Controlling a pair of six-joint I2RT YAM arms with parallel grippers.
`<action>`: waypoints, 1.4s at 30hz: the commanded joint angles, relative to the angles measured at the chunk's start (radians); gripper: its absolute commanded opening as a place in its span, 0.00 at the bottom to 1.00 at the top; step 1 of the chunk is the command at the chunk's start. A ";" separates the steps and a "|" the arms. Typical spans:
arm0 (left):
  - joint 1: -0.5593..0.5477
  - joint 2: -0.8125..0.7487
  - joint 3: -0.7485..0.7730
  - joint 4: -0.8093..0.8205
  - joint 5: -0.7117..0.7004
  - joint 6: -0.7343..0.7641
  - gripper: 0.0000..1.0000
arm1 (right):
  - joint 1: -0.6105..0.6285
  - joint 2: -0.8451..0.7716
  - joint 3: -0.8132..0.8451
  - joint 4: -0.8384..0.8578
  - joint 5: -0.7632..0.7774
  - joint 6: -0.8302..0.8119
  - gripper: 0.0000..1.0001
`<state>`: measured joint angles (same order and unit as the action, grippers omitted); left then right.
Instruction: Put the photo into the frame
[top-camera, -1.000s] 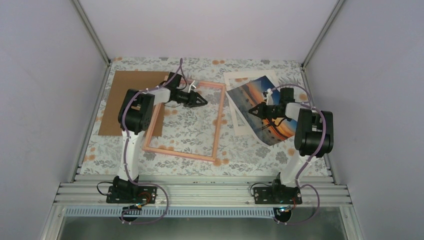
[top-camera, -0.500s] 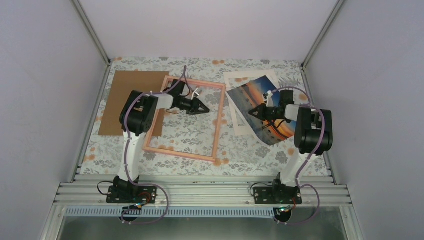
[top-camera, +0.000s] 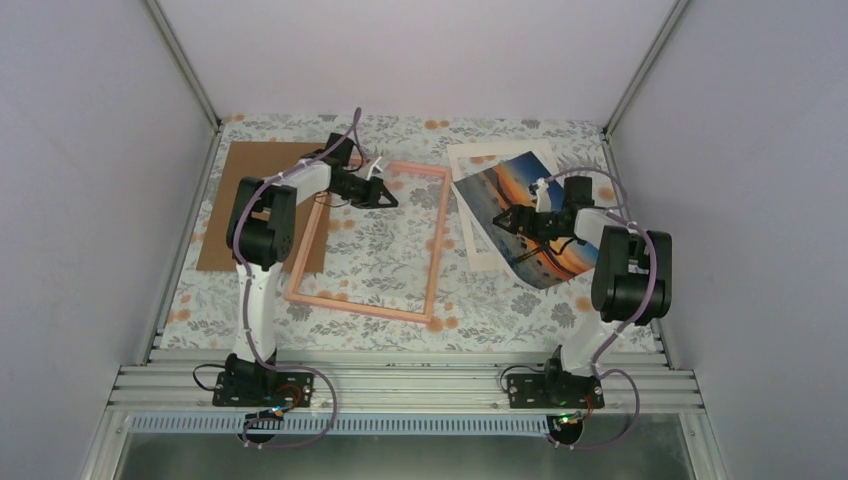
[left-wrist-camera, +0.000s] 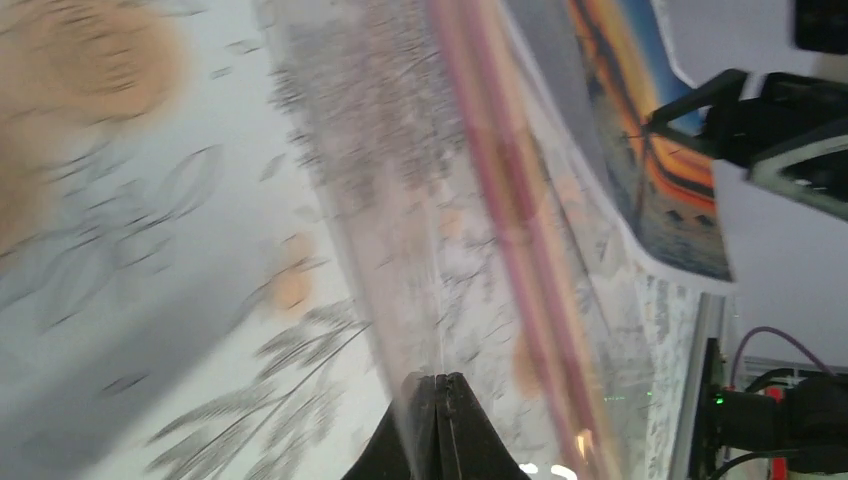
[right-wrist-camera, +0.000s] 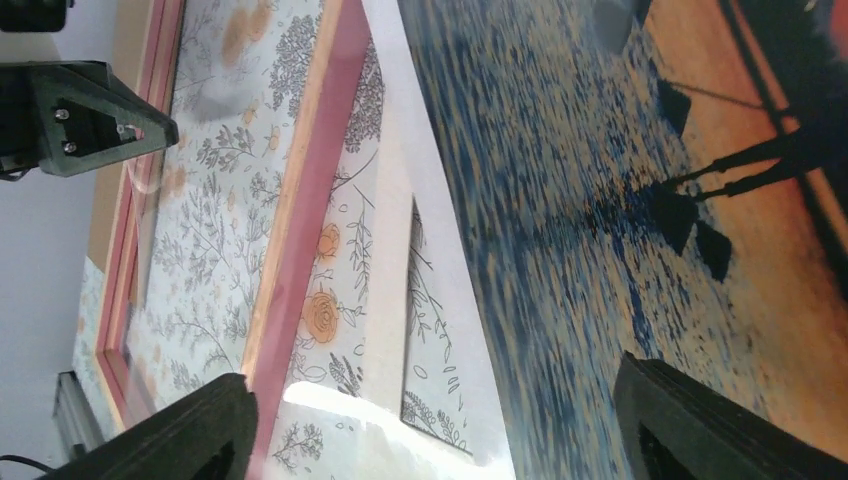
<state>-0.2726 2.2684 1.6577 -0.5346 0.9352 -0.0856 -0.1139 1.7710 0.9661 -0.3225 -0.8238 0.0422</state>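
Observation:
The photo (top-camera: 497, 186), an orange sunset over blue water, lies tilted on a white mat board (top-camera: 484, 256) at the right. My right gripper (top-camera: 512, 220) hovers open over the photo's left edge; in the right wrist view its fingers (right-wrist-camera: 190, 435) straddle the photo (right-wrist-camera: 600, 200) and the mat's edge, holding nothing. The pink frame (top-camera: 437, 250) lies flat mid-table. My left gripper (top-camera: 385, 197) is over the frame's opening, near its far side. Its jaws are shut (left-wrist-camera: 440, 380), and a thin clear sheet (left-wrist-camera: 390, 200) rises from between the tips, blurred.
A brown cardboard sheet (top-camera: 235, 200) lies at the left, partly under the frame. The floral tablecloth (top-camera: 380, 260) shows through the frame. Grey walls close in both sides and the back, with a metal rail (top-camera: 400, 385) at the near edge.
My right gripper has opened above the photo. My left gripper has shut and moved back and left, toward the frame's far left corner.

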 joint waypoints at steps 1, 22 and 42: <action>0.056 -0.004 0.027 -0.179 -0.065 0.147 0.02 | -0.009 -0.086 -0.014 -0.068 0.058 -0.100 0.92; 0.141 0.170 0.303 -0.568 -0.196 0.334 0.02 | -0.008 -0.223 0.012 -0.287 0.193 -0.333 1.00; 0.162 0.120 0.231 -0.515 -0.229 0.268 0.02 | -0.008 -0.226 0.014 -0.303 0.229 -0.352 1.00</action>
<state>-0.1150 2.4226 1.9110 -1.0458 0.7620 0.1902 -0.1139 1.5497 0.9665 -0.6193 -0.6052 -0.2871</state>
